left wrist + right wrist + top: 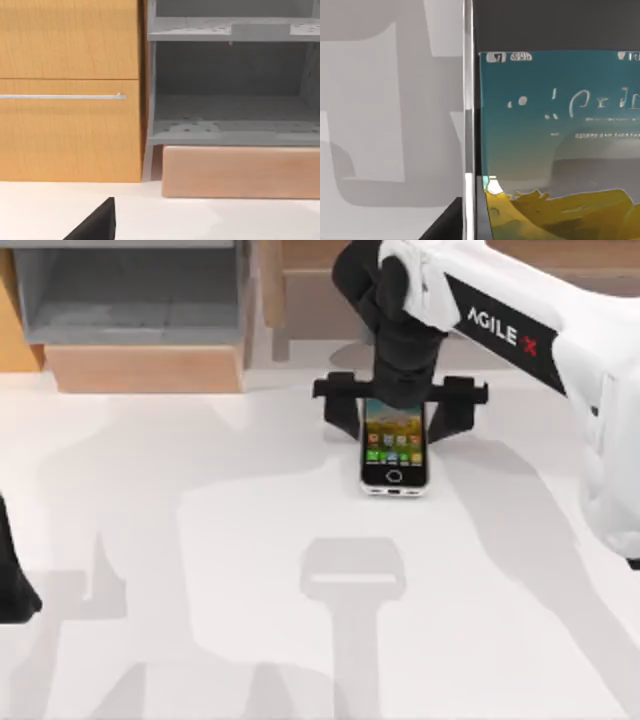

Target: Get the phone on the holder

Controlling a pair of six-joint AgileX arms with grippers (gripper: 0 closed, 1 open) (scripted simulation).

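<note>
1. At table's far centre, phone (394, 445) is held, face up, between right gripper's (462, 405) two black fingers.
2. Right gripper (400, 390) sits over phone's top end; its claw pinches it.
3. Judgement: keep the grip, carry phone to the holder.
4. Left gripper (12, 585) parked at table's left edge; claw state unclear.

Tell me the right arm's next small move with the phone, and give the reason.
Probably keep the right gripper closed and carry the phone to the holder. The phone is already held between the gripper's black fingers at the table's far edge, screen facing up. I can see the fingers, and it is not seated yet. The left arm sits parked at the left edge.
</note>
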